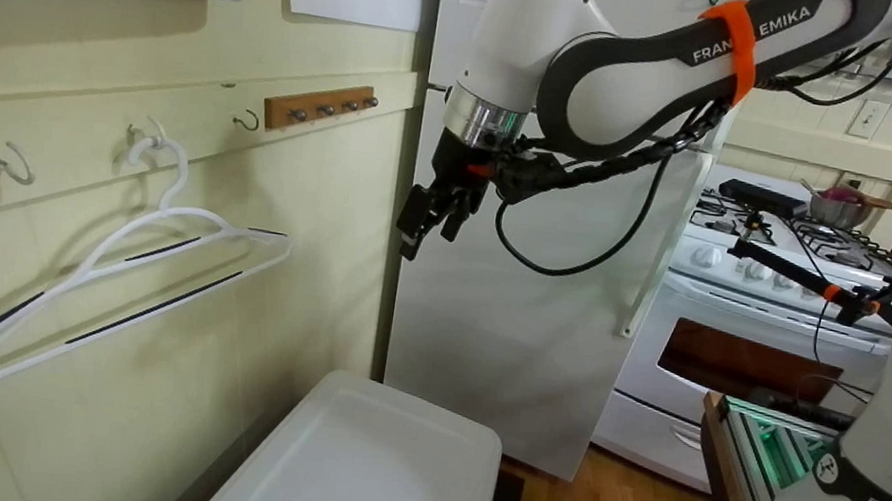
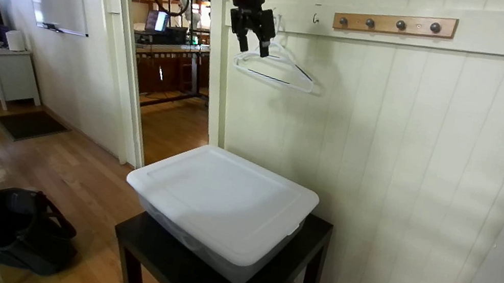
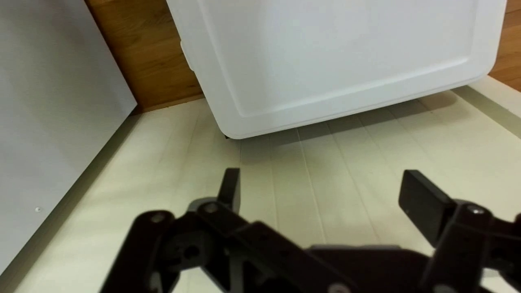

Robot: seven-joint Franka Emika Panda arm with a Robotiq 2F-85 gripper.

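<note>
In an exterior view, the claw [image 1: 430, 240] hangs in mid-air, jaws parted, grasping nothing and touching nothing that shows. The white hanger [image 1: 96, 274], which I judge the thing nearest it, hangs against the cream wall [image 1: 325, 261] between eight and nine o'clock from the claw, apart from it. Its long axis runs from eight toward two o'clock. The wooden peg rack [image 1: 320, 109] sits between ten and eleven o'clock, and the white lid [image 1: 386, 464] lies lower, at six.

In an exterior view that takes in the black surface [image 2: 151, 240], the lid covers a bin [image 2: 211, 254] that stands there, toward six o'clock from the claw. The hanger shows at four o'clock, behind the claw, which hides a small part of it; the depth between them cannot be told here. The hanger's axis runs nearly nine to three, dipping at its three o'clock end. Its bearing from the claw is, in my judgement, the relation that matters most.

In the wrist view the jaws stand wide apart, with only the wall's boards between them. The hanger is out of frame; the lid lies at twelve o'clock, its long edge slanting toward half past two, and a grey panel [image 3: 57, 114] stands between nine and ten.
</note>
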